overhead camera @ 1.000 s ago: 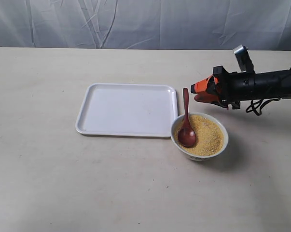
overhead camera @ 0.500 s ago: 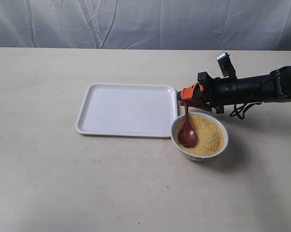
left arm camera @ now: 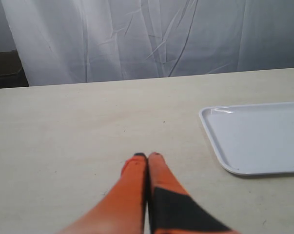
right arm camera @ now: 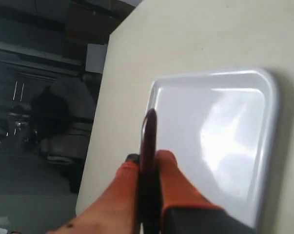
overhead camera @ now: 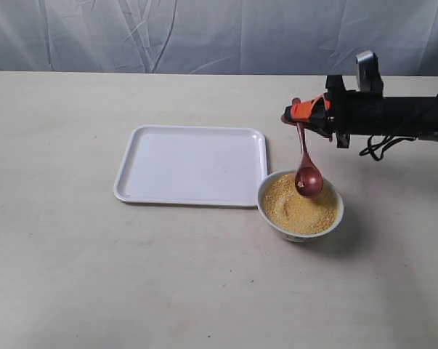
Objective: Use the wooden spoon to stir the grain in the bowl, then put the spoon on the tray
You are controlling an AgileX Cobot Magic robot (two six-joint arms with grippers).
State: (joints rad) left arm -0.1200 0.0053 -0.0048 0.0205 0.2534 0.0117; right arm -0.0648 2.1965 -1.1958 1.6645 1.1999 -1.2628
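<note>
The white bowl (overhead camera: 301,206) of golden-yellow grain (overhead camera: 298,205) stands just right of the white tray (overhead camera: 192,165). My right gripper (overhead camera: 297,111) is shut on the handle of the dark wooden spoon (overhead camera: 305,161), which hangs head down over the bowl's far side, a few grains on its head. In the right wrist view the spoon handle (right arm camera: 148,141) runs between the orange fingers (right arm camera: 171,173), with the tray (right arm camera: 220,141) beyond. My left gripper (left arm camera: 147,157) is shut and empty over bare table, and the tray's corner (left arm camera: 254,136) lies to one side of it. The exterior view does not show the left arm.
A wrinkled white curtain (overhead camera: 219,35) hangs behind the beige table (overhead camera: 95,262). The right arm (overhead camera: 393,116) reaches in from the right edge with a loose black cable under it.
My right gripper closed on the spoon handle and lifted the spoon out of the grain, swinging it up and to the right so that its head hangs above the bowl.
</note>
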